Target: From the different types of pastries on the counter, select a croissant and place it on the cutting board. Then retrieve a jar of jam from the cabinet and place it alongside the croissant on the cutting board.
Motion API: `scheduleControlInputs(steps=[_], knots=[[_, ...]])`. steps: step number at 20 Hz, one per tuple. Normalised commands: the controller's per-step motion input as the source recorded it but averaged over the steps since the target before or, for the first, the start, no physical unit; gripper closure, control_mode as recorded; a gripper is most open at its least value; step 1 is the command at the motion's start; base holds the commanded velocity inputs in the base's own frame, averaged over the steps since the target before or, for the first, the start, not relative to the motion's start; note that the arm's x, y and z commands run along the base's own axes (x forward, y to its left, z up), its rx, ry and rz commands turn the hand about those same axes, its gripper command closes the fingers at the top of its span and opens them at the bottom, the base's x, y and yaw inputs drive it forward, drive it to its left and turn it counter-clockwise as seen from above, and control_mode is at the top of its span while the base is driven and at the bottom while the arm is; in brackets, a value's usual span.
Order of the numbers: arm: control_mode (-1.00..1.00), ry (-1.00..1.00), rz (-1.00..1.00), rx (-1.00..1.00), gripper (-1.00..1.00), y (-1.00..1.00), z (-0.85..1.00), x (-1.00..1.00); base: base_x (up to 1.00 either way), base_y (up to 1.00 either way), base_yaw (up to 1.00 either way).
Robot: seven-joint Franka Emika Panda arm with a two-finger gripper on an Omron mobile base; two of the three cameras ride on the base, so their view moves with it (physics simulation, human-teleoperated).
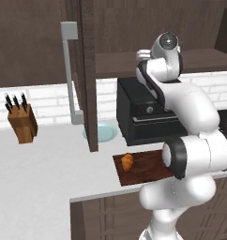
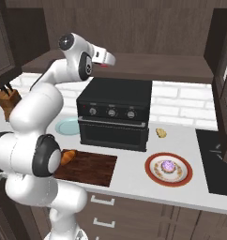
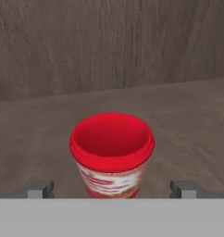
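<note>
The off-white counter [image 1: 35, 178] runs wide over dark brown wooden fronts, and above it the dark brown cabinet [image 1: 89, 70] stands with its door swung open, the long grey bar handle [image 1: 68, 70] showing edge-on in the left base view. A black oven [image 2: 114, 112] sits on the counter below the cabinet's shelf. In front of the oven lies the cutting board [image 2: 89, 169], a flat rectangle of dark reddish-brown wood with visible grain, and the small golden-brown croissant [image 1: 127, 161] rests on its left end. The jar of jam [image 3: 112, 155] stands upright on the wooden cabinet shelf, squat, with a bright red lid and a pale body streaked red. The gripper [image 3: 112, 190] is reached into the cabinet with its fingers spread wide, one tip either side of the jar and clear of it, holding nothing. To the right, a round pink-purple frosted pastry [image 2: 168, 165] sits on a red-rimmed plate [image 2: 154, 176].
</note>
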Motion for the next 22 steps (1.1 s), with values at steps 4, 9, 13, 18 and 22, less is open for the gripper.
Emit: scheduleControlInputs(steps=[4, 9, 13, 18, 22], knots=[[-1.00, 0.00, 0.00, 0.00, -1.00, 0.00, -0.19, 0.42, 0.00, 0.00, 0.00], [-1.00, 0.00, 0.00, 0.03, -1.00, -0.04, -0.01, 0.50, 0.00, 0.00, 0.00], [-1.00, 0.00, 0.00, 0.04, -1.00, -0.06, -0.01, 0.30, 0.00, 0.00, 0.00], [-1.00, 0.00, 0.00, 0.00, 1.00, 0.00, -0.16, 0.13, 0.00, 0.00, 0.00], [-1.00, -0.02, 0.00, 0.00, 1.00, 0.00, -0.09, 0.00, 0.00, 0.00, 0.00]])
